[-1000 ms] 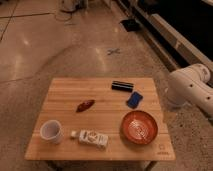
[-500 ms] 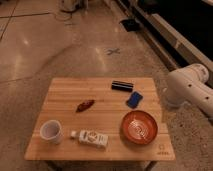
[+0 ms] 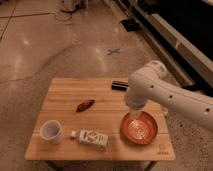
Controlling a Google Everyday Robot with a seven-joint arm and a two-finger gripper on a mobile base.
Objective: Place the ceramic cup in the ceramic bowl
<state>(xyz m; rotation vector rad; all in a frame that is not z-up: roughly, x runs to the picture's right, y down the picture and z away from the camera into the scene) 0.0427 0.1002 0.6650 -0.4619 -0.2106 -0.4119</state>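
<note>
The white ceramic cup (image 3: 51,131) stands upright near the front left corner of the wooden table (image 3: 65,90). The orange-red ceramic bowl (image 3: 140,128) sits at the front right and holds nothing. My white arm reaches in from the right and bends down over the table's right half. My gripper (image 3: 134,116) hangs at its end, over the bowl's far left rim and far from the cup. It is open and holds nothing.
A white labelled bottle (image 3: 92,137) lies on its side between cup and bowl. A small reddish-brown item (image 3: 85,105) lies mid-table. A black bar (image 3: 119,85) rests at the back edge, partly behind my arm. Speckled floor surrounds the table.
My arm has swung in from beside the table's right edge to over its right half, and the gripper now hangs above the bowl's rim. The objects on the table have not moved.
</note>
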